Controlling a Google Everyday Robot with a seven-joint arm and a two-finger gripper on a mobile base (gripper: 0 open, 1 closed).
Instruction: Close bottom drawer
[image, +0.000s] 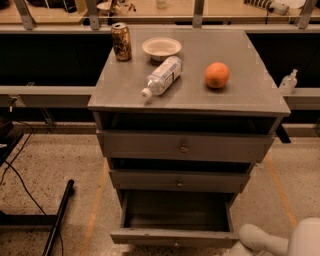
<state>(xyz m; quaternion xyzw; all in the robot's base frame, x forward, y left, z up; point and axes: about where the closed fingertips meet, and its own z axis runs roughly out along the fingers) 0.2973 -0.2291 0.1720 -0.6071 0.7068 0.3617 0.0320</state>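
The grey cabinet (186, 95) has three drawers. The bottom drawer (175, 236) is pulled far out, its empty inside open to view and its narrow front near the lower edge of the view. The middle drawer (179, 181) and the top drawer (184, 146) stand slightly out. My white arm (270, 241) shows at the lower right, just right of the bottom drawer's front corner. The gripper itself is out of view below the frame.
On the cabinet top lie a can (121, 41), a white bowl (161, 48), a plastic bottle on its side (162, 76) and an orange (217, 75). A black bar (59, 217) and cables lie on the floor at left. A rail (45, 94) runs behind.
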